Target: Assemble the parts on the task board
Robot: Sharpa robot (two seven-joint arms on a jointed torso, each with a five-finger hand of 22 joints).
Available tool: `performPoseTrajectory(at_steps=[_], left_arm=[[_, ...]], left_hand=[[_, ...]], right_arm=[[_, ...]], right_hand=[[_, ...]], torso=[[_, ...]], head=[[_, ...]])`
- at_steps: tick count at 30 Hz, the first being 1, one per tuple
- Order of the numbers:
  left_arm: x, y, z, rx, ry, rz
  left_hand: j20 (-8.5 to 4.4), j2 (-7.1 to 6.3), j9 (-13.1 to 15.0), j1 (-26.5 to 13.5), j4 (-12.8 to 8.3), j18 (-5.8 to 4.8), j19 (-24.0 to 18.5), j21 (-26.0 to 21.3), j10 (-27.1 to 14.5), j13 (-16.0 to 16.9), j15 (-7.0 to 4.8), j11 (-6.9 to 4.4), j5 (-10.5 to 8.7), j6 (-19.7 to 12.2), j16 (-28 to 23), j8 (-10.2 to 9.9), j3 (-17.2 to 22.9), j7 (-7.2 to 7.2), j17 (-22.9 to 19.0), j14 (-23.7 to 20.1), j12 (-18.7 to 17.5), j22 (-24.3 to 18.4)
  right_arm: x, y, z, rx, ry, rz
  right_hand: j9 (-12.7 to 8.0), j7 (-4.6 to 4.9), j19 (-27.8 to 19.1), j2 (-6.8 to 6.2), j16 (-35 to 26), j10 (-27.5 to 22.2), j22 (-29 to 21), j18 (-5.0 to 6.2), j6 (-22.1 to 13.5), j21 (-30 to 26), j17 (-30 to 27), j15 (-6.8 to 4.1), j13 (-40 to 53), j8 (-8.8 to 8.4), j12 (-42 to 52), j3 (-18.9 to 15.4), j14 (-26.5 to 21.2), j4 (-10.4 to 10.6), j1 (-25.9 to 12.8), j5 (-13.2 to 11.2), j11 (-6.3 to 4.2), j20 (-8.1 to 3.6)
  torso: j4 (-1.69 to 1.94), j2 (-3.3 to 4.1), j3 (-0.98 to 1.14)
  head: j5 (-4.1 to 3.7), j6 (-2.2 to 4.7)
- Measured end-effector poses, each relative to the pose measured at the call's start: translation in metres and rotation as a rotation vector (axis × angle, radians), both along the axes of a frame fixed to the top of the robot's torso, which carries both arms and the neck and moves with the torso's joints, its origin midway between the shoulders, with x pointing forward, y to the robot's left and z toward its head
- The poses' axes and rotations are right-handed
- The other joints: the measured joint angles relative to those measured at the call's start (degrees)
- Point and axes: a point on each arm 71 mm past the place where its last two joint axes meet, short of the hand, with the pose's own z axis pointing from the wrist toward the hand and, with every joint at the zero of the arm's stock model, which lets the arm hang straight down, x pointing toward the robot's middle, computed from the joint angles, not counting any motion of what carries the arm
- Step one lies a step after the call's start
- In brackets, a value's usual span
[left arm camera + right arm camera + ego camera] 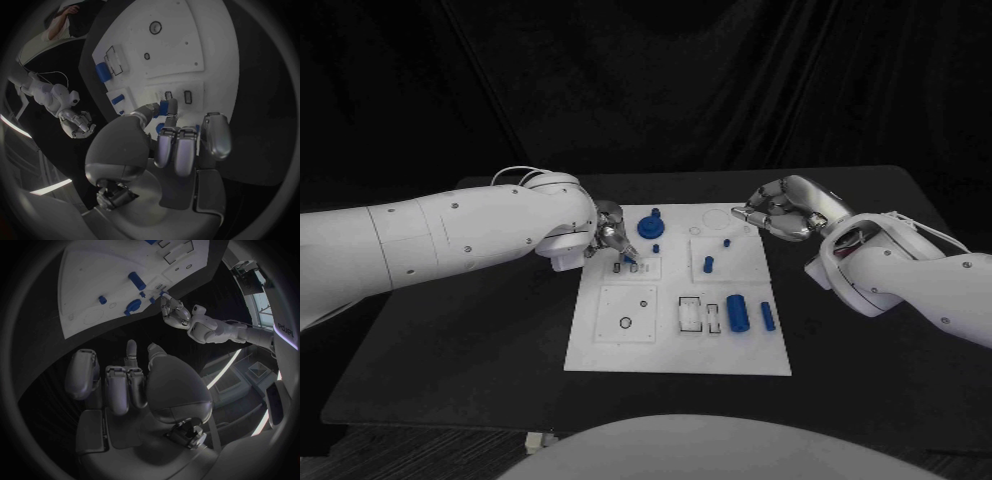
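Item one: our left hand [609, 240], at the task board's [625, 350] ten o'clock, pinches a small blue part [164, 106] over its slots, we judge for insertion. Item two: blue parts [737, 308] lie across the board, awaiting placement. Item three: our right hand [776, 218], two o'clock, curled, grasping nothing, parked clear.

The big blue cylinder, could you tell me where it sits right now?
In the head view, the big blue cylinder lies on the white board, near its right edge.
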Motion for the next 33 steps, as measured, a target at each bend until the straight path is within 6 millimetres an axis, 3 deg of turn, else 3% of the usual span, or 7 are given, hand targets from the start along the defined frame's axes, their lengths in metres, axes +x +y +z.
performPoseTrajectory(at_steps=[4,33], left_arm=[[0.0006,-0.0008,-0.0012,0.012,0.019,0.000],[0.0089,-0.0054,-0.0049,0.065,0.058,-0.004]], left_hand=[[0.00,0.00,0.00,0.00,0.76,0.00,0.00,0.00,0.00,0.00,0.00,0.00,0.00,0.00,0.00,0.00,0.78,0.00,0.00,0.00,0.00,0.00],[-0.10,0.00,0.01,-0.01,0.48,0.00,0.10,0.00,0.00,0.00,0.00,0.00,-0.57,0.00,0.00,0.00,1.09,0.00,0.00,0.00,0.00,0.00]], right_arm=[[0.0000,0.0002,0.0000,0.000,0.000,0.000],[-0.0004,0.0012,-0.0003,0.000,0.002,0.003]], right_hand=[[0.00,0.00,0.00,0.00,0.00,0.00,0.00,0.00,0.00,0.00,0.00,0.00,0.00,0.00,0.00,0.00,0.00,0.00,0.00,0.00,0.00,0.00],[0.00,0.00,0.00,0.00,0.00,0.00,0.00,0.00,0.00,0.00,0.00,0.00,0.00,0.00,0.00,0.00,0.00,0.00,0.00,0.00,0.00,0.00]], torso=[[0.00,-0.01,0.00],[0.03,0.01,0.00]], head=[[0.15,0.00],[0.20,0.00]])
